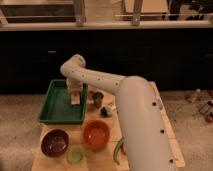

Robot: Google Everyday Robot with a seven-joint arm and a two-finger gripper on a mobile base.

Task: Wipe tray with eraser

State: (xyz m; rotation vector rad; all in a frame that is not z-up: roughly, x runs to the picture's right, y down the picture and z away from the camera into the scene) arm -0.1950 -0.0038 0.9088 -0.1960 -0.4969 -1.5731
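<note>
The tool (75, 95) hangs over the green plastic tray (52, 102), smooth and a bit shiny. Beside it, the counter (102, 157) looks like pale wood.

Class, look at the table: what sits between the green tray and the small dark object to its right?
In the camera view, a small dark cup stands between the green tray and the small dark object. The tool hangs over the tray's right side.
</note>
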